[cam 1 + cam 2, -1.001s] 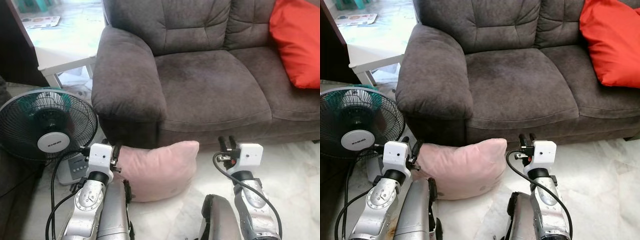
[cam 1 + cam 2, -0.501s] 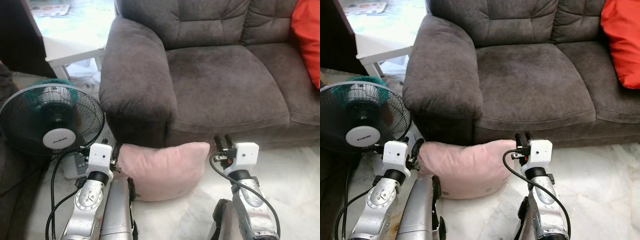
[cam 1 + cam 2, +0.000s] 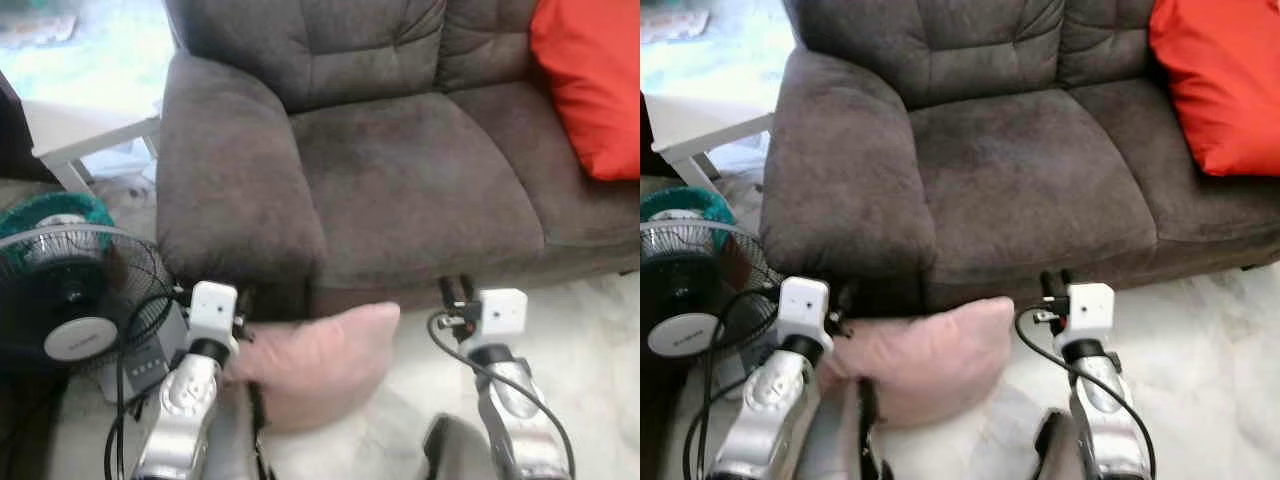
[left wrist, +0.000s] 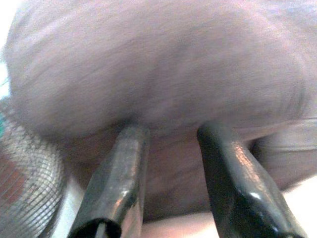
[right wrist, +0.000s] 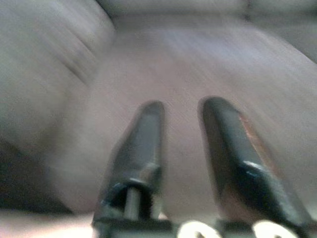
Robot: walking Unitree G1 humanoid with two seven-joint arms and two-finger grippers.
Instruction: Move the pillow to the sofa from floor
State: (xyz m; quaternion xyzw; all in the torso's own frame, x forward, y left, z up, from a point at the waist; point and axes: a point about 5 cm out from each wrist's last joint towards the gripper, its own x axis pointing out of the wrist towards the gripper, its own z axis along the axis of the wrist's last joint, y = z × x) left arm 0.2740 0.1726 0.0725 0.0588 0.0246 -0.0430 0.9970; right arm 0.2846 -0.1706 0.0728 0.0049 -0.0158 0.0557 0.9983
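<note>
Currently both jaws stand narrowly parted with nothing between them: left gripper points at the underside of the sofa armrest, right gripper points across the seat cushion, both wrist views blurred. Relative to the sofa: the pink pillow lies on the pale floor, leaning against the sofa's front skirt just below the armrest-side seat. Left gripper sits at the pillow's armrest-side top corner, touching or just beside it, can't tell which. Right gripper is short of the sofa's front edge, apart from the pillow's other end. Red cushion occupies the far end of the sofa; a fan stands beside the armrest near the left arm. Risks, my read: the pillow is soft, so a one-corner pinch could slip or let it sag and drag on the skirt during the lift; the left arm could snag the fan; head-camera blur suggests the body is moving, so grasp alignment may be off.
</note>
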